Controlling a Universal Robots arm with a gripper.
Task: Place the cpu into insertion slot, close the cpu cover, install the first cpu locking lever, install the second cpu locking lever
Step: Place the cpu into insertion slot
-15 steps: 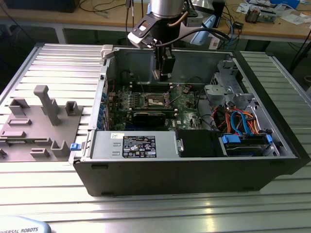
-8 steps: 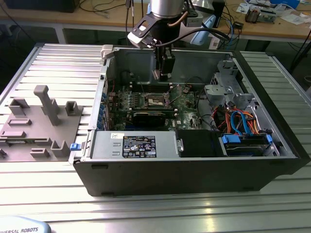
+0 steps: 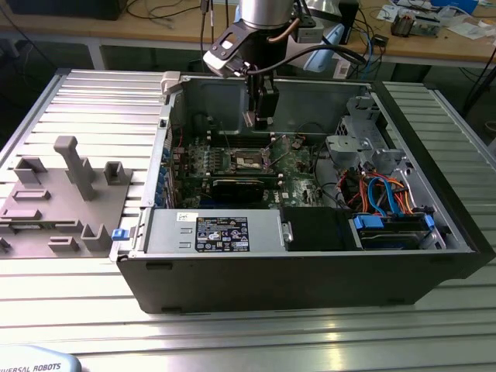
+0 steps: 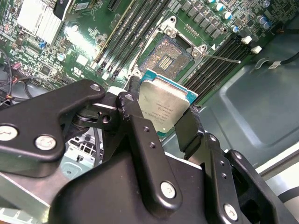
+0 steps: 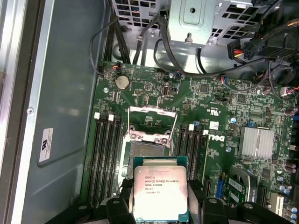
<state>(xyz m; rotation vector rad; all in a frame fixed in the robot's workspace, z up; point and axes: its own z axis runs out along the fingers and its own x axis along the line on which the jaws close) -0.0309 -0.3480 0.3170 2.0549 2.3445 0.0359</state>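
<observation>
CPU (image 5: 160, 193), silvery-grey top facing up, pinched by two opposite edges between the black fingers of the gripper (image 5: 161, 209), both pressed in against the chip. Hanging above the green motherboard (image 5: 224, 121) inside an open computer case (image 3: 310, 263), apparently touching nothing below. Insertion slot (image 5: 149, 150) lying bare, partly showing past the chip's edge in the first wrist view, dark contact field exposed, flanked on both sides by long black memory slots (image 5: 105, 154). CPU cover (image 5: 152, 109) standing open on its hinge, a thin metal frame at the socket's far edge. Thin wire locking lever (image 4: 222, 57) sticking out beside the socket in the second wrist view, apparently unlatched. Step in hand, by the look of it: the first, placing the chip, with cover and both levers not yet dealt with. Seating probably calling for the chip squared to the socket's rim, kept level and lowered straight, without scraping the contacts or catching the raised cover.
</observation>
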